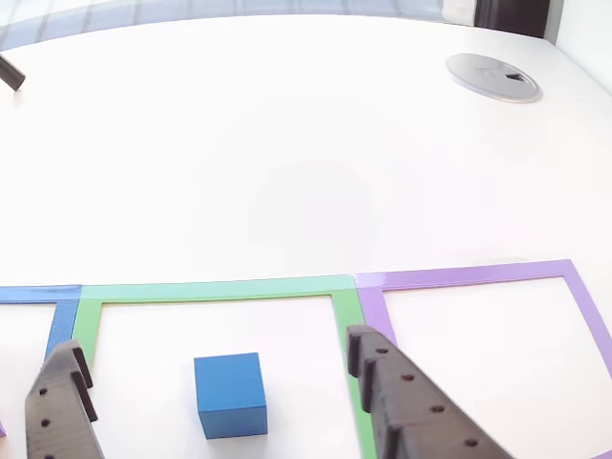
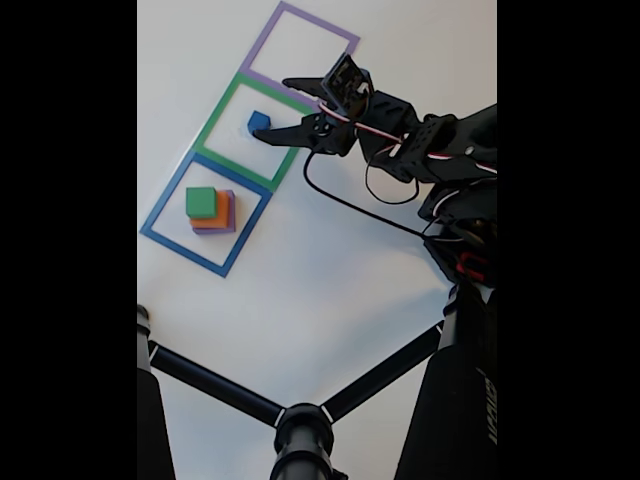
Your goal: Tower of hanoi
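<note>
A small blue cube (image 1: 229, 394) (image 2: 259, 122) rests inside the green taped square (image 1: 220, 289) (image 2: 218, 114). My gripper (image 1: 210, 342) (image 2: 272, 108) hovers over it, open, with one dark finger on each side of the cube and a wide gap to both. The purple square (image 1: 478, 274) (image 2: 264, 38) beside it holds nothing. In the blue square (image 1: 38, 295) (image 2: 167, 192) stands a stack: a green cube (image 2: 201, 202) on an orange block (image 2: 223, 207) on a purple block (image 2: 229, 227).
A grey round cable cover (image 1: 492, 76) is set in the white table far off. In the fixed view, black tripod legs (image 2: 290, 420) cross the foreground and the arm's black cable (image 2: 340, 195) loops over the table.
</note>
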`<act>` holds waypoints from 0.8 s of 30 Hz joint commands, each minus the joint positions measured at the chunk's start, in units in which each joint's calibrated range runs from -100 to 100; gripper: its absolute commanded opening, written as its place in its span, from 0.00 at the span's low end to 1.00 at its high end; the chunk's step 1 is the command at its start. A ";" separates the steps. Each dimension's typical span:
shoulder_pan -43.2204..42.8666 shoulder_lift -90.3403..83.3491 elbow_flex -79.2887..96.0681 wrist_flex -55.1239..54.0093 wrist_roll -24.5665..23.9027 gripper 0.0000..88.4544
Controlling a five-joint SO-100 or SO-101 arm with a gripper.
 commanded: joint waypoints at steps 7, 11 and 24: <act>-2.45 18.28 -6.34 -15.78 0.18 0.36; -1.97 22.65 -9.25 -16.75 0.18 0.36; -1.78 31.77 -14.61 -17.56 0.18 0.34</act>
